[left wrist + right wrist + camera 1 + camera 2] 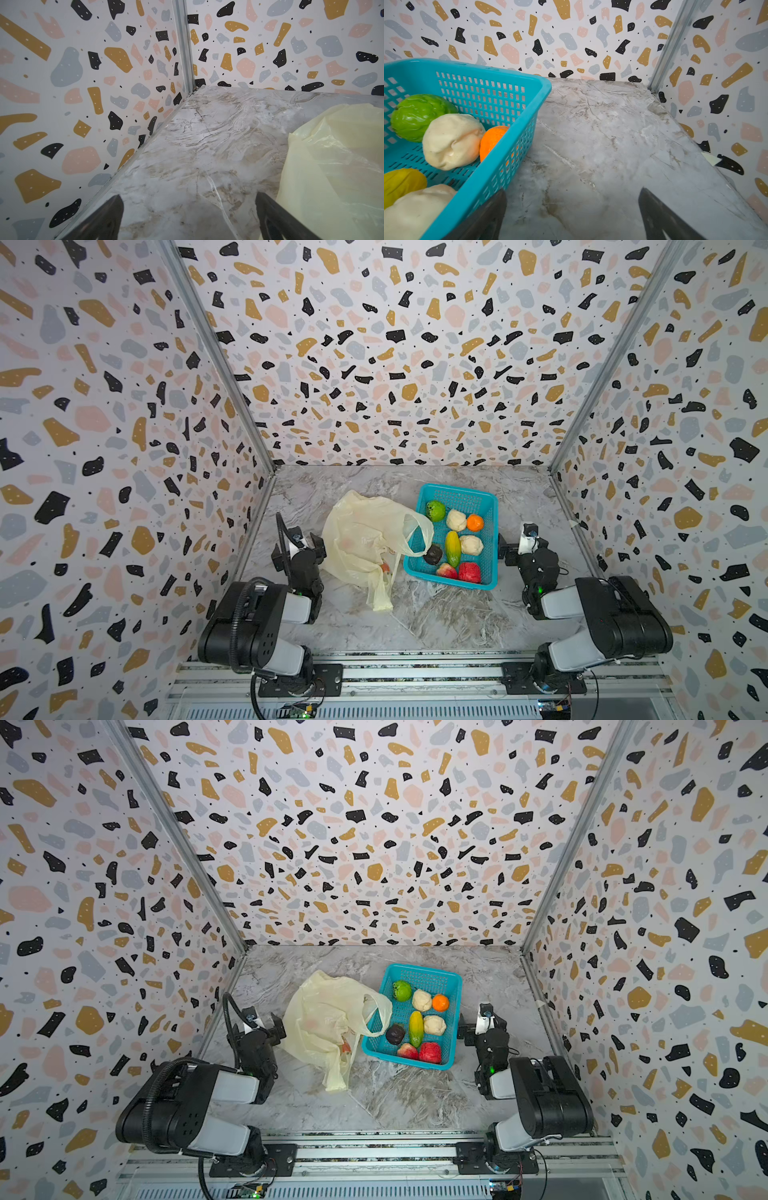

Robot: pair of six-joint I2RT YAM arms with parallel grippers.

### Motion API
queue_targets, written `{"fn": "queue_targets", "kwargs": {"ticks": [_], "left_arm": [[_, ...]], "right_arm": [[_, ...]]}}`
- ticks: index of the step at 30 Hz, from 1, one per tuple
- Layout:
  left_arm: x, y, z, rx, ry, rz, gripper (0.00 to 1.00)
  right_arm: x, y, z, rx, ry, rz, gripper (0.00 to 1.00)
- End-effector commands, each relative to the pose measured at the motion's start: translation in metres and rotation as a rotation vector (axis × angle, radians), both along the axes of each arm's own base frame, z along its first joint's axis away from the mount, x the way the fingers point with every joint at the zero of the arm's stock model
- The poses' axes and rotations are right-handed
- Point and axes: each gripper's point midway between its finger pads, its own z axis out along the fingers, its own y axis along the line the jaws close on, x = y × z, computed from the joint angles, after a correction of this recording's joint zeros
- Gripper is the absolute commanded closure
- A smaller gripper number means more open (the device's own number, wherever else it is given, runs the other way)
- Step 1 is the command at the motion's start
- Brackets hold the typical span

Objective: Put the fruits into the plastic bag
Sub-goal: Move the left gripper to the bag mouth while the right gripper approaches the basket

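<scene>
1. One reddish item showed in the bag, and eight fruits (415, 1029) sat in the teal basket (461, 499): green fruit (435, 510), cream lump (456, 519), orange (474, 523), mango (452, 548), second cream lump (471, 544), dark fruit (433, 553), red fruit (446, 571), second red fruit (469, 572). Judged: the basket served as the pick supply.
2. Plastic bag (361, 539) lay slumped on the surface (436, 614), touching the basket. One loop handle (415, 531) draped over the basket's bag-side rim by the dark fruit. The mouth looked collapsed, so it probably needed spreading before any drop.
3. Left end effector (188, 197): fingers apart, empty, low over the surface just beside the bag. It was likely stationed there to lift the handle.
4. Right end effector (573, 190): fingers apart, empty, just beside the basket's outer wall on the side away from the bag. It was likely stationed there for picking.
5. Risk noted: the thin film may sag shut if only one handle is raised.
</scene>
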Motion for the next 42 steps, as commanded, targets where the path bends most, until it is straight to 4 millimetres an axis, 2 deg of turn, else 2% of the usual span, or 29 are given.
{"fn": "queue_targets", "kwargs": {"ticks": [1,35,40,42], "left_arm": [[0.006,0.003,0.017,-0.011,-0.066,0.012,0.01],[0.006,0.003,0.016,-0.013,-0.062,0.008,0.01],[0.008,0.003,0.017,-0.017,-0.064,-0.003,0.00],[0.016,-0.001,0.024,-0.012,-0.065,-0.039,0.01]], "right_arm": [[0.003,0.000,0.013,0.007,-0.042,0.008,0.01],[0.003,-0.001,0.012,0.012,-0.037,0.009,0.01],[0.002,-0.001,0.013,0.029,-0.043,0.035,0.01],[0.002,-0.002,0.017,0.024,-0.054,0.026,0.01]]}}
